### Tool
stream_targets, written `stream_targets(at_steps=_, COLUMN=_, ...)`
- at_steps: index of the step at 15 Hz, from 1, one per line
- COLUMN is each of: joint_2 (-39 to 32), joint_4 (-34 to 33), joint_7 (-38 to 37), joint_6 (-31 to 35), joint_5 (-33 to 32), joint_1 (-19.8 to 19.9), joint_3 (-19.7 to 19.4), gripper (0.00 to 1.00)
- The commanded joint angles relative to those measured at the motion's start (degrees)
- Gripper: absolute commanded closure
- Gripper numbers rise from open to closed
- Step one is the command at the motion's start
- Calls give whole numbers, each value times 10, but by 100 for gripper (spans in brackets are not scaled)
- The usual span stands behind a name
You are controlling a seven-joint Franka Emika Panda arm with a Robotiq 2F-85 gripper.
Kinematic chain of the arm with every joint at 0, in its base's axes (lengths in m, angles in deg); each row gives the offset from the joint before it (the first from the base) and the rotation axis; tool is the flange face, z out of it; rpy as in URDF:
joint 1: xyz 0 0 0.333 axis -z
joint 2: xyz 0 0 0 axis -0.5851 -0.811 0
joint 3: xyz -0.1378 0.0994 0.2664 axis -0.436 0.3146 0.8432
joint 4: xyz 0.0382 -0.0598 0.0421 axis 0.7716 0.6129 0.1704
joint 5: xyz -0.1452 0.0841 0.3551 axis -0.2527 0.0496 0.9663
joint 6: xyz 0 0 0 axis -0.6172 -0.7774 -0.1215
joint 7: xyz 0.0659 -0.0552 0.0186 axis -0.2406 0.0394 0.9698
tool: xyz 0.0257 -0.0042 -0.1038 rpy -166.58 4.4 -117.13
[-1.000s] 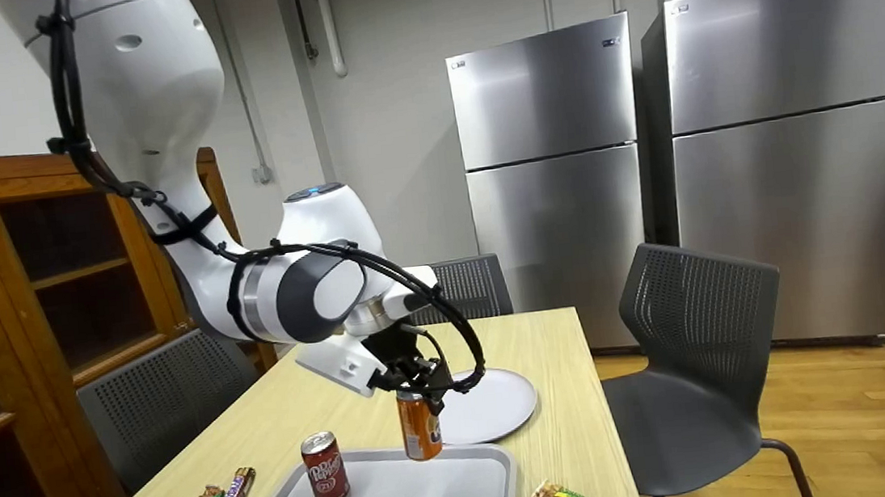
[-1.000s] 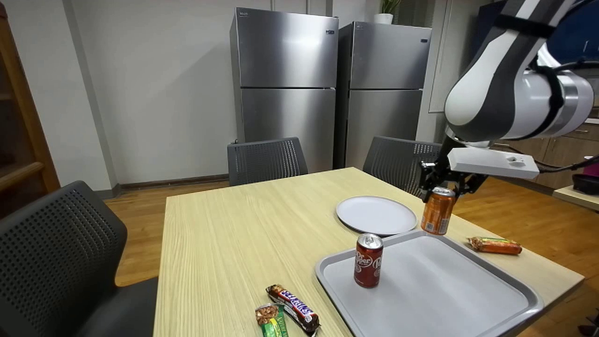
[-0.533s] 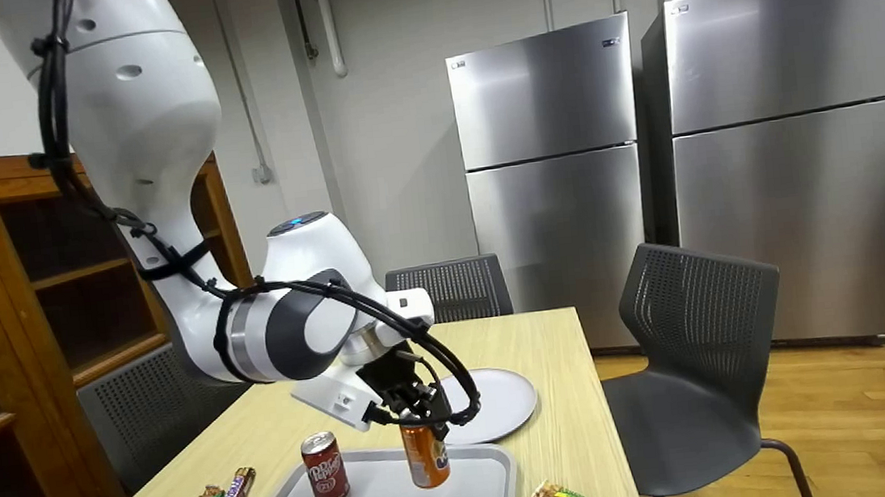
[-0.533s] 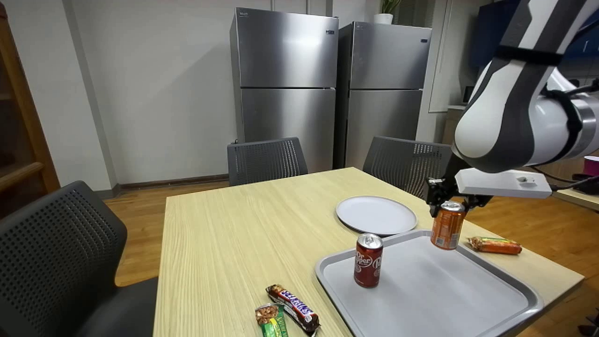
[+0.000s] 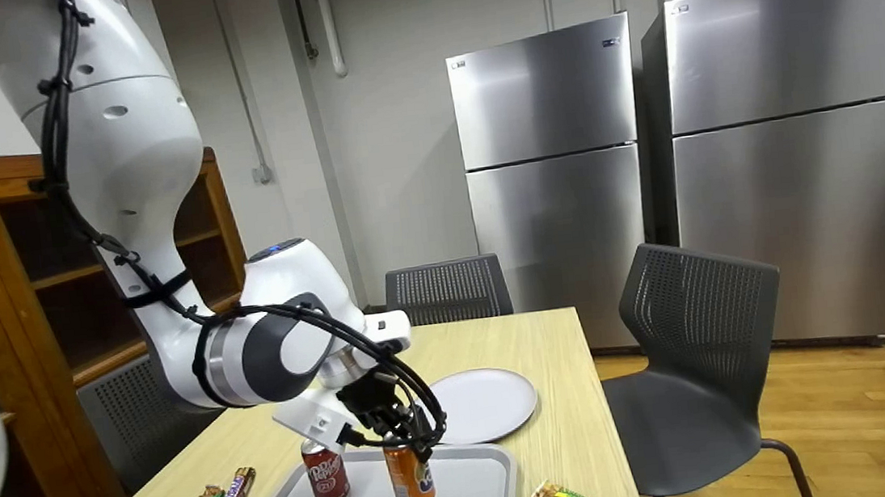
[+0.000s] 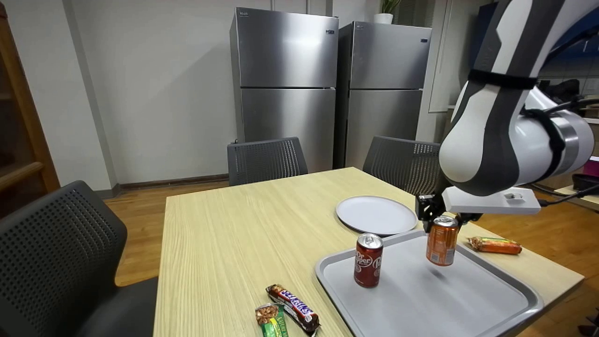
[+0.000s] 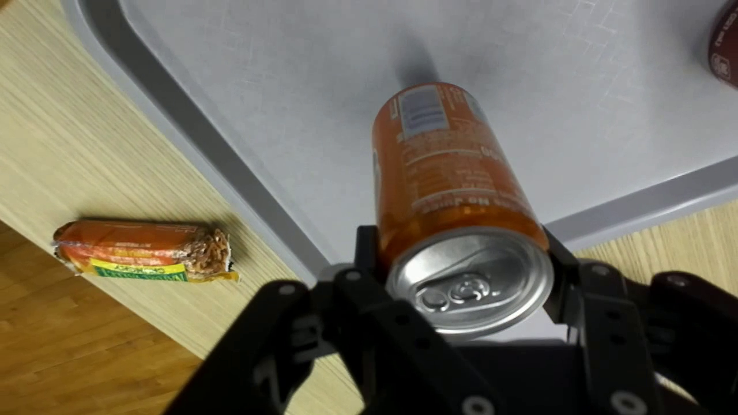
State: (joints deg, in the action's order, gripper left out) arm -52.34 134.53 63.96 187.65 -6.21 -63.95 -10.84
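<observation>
Tray [image 6: 421, 299]: Dr Pepper can [image 6: 368, 262] upright inside | gripper [image 7: 463, 256]: clamped around orange can [image 7: 450, 167], suspended above tray

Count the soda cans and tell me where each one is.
2. The orange can is held in the gripper above the gray tray; the red Dr Pepper can stands upright on that tray. No other cans show, though some could be hidden.

Glossy metal orange can [image 7: 452, 167]
</observation>
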Motion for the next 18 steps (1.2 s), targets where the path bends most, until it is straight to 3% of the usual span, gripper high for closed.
stream_targets(at_steps=1, joint_2=-15, joint_4=0, joint_7=-15, joint_6=7, joint_5=20, joint_1=-38, joint_3=-21, gripper=62)
stream_targets(at_steps=4, joint_2=-25, joint_4=-1, joint_7=-20, joint_6=10, joint_5=31, joint_1=-44, joint_3=-21, gripper=62)
stream_targets(at_steps=9, joint_2=-8, joint_4=-2, joint_7=3, joint_6=10, joint_5=54, joint_1=17, joint_3=41, gripper=62)
stream_targets(at_steps=18, joint_2=-9, joint_4=-18, joint_7=28, joint_6=7, joint_5=37, joint_1=133, joint_3=144, gripper=62)
